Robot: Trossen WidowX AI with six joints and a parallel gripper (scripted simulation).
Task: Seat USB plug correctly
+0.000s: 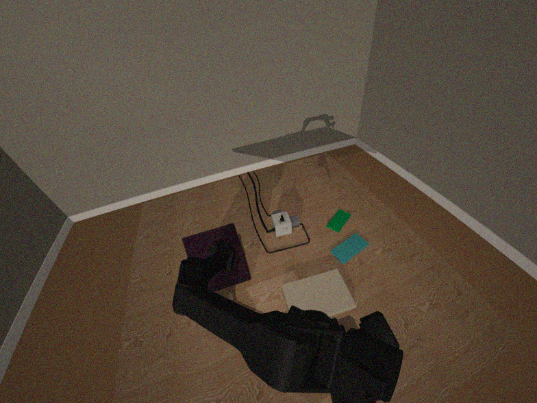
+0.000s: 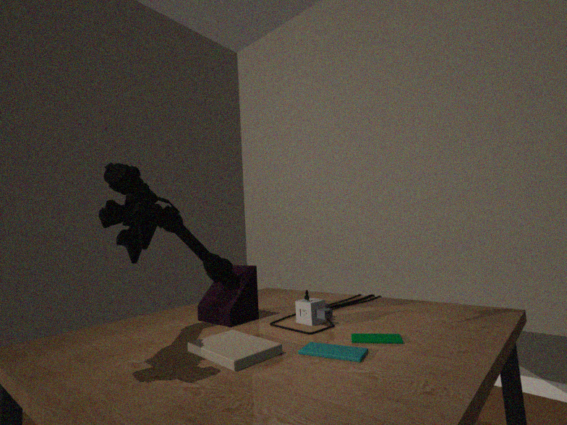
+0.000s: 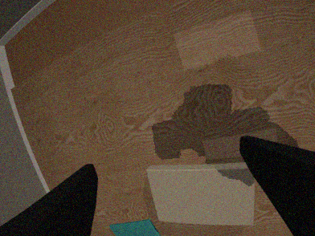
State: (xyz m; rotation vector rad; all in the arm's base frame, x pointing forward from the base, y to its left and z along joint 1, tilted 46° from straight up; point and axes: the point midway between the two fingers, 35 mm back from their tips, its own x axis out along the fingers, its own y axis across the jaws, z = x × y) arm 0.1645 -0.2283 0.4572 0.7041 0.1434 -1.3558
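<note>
The white power cube (image 1: 283, 229) (image 2: 304, 312) stands on the table beyond the arm. A small black plug (image 1: 281, 218) (image 2: 307, 295) stands upright on its top face; which way round it is and how deep it sits are too small to tell. Grey plugs or adapters sit at the cube's sides, one of them (image 1: 295, 221) (image 2: 325, 313) on its right. My gripper (image 2: 118, 243) (image 3: 169, 159) is open, with nothing between its fingers. It is high above the table and well away from the cube; in the top view its fingers are hard to make out.
Black cables (image 1: 255, 203) (image 2: 354, 300) run from the cube to the back, one looping in front. A beige slab (image 1: 318, 290) (image 2: 236, 348) (image 3: 201, 197), a teal slab (image 1: 349, 248) (image 2: 333, 351) (image 3: 134, 228) and a green slab (image 1: 338, 220) (image 2: 377, 338) lie nearby. The arm stands at a purple block (image 1: 207, 236) (image 2: 246, 293).
</note>
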